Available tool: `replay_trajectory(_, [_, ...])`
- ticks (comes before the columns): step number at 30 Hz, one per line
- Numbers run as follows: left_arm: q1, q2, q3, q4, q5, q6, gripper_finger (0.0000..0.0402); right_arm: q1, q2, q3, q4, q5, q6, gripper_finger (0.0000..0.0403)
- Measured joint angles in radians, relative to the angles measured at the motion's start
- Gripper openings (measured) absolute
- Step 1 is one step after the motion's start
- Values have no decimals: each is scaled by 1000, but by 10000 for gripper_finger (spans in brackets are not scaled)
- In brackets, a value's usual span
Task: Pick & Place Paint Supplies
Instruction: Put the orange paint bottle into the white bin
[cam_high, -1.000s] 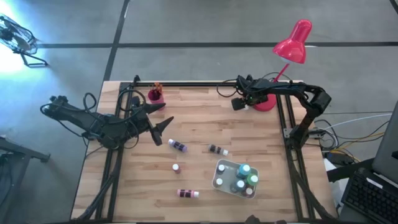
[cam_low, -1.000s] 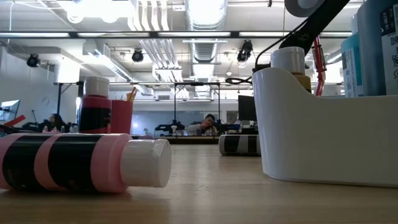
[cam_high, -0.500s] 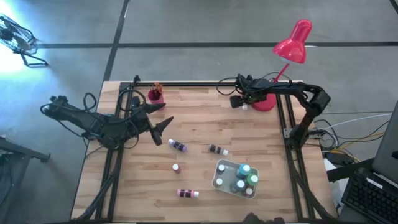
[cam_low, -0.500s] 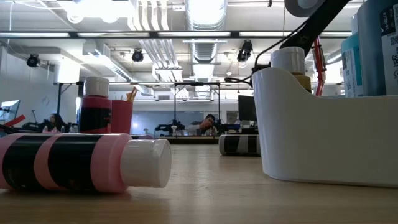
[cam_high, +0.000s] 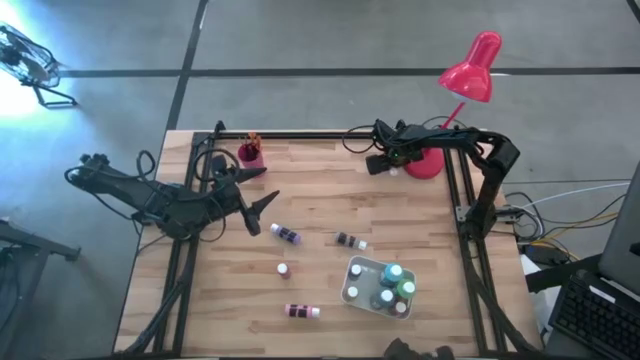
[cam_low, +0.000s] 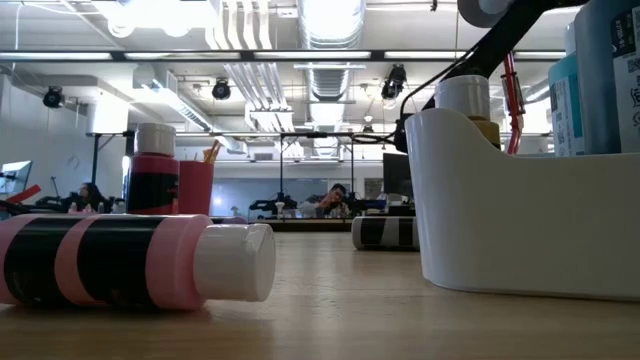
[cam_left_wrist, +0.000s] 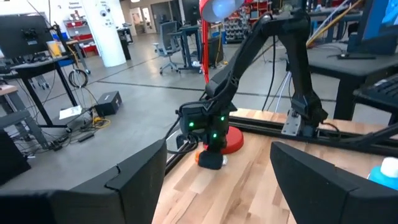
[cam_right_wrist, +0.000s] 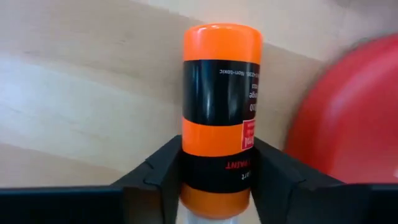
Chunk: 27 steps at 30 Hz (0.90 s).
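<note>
An orange paint bottle (cam_right_wrist: 221, 81) with a black label sits between the fingers of my right gripper (cam_right_wrist: 216, 171), which is shut on it. In the high view my right gripper (cam_high: 376, 165) is near the table's far edge, just left of the red lamp's base (cam_high: 425, 163). My left gripper (cam_high: 262, 204) is open and touches nothing, hovering at the table's left side; its wrist view faces the right arm and the orange bottle (cam_left_wrist: 210, 160). Loose bottles (cam_high: 287, 235) (cam_high: 350, 241) (cam_high: 302, 311) lie on their sides on the table. One bottle (cam_high: 283, 270) stands upright. My right gripper pinches the orange bottle between its two fingers (cam_right_wrist: 163, 171), on the lower label band near the white cap end (cam_right_wrist: 214, 158). The fingers lie across the bottle, whose orange bottom end (cam_right_wrist: 221, 40) points away from the wrist. Whether the bottle touches the table, I cannot tell.
A white caddy (cam_high: 356, 272) holding several bottles stands at the table's near right; it fills the right of the low view (cam_low: 520, 215). A pink cup with brushes (cam_high: 249, 152) stands at the far left corner. A pink bottle (cam_low: 130, 262) lies close to the low camera.
My right gripper has shifted a little toward the table's left edge, away from the lamp base. Nothing else has moved.
</note>
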Motion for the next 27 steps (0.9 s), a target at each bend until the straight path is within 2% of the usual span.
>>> replay_trajectory(3, [0, 0, 0, -7, 0, 17, 291, -1, -30, 3, -74, 0, -20, 120])
replay_trajectory(11, [0, 0, 0, -10, -1, 10, 291, 37, -161, 38, -239, -9, -113, 120])
replay_trajectory(14, [0, 0, 0, -9, -1, 9, 291, 77, -239, 60, -308, -76, -175, 120])
replay_trajectory(18, [0, 2, 0, -11, 3, -17, 291, 164, -352, 101, -382, -206, -222, 120])
replay_trajectory(21, [0, 2, 0, -19, 70, 36, 291, 252, -435, 149, -425, -298, -240, 120])
replay_trajectory(25, [25, 5, 2, -23, 90, 95, 291, 395, -510, 234, -459, -321, -228, 120])
replay_trajectory(27, [50, 12, 21, -75, 92, 102, 291, 472, -528, 281, -473, -324, -204, 120])
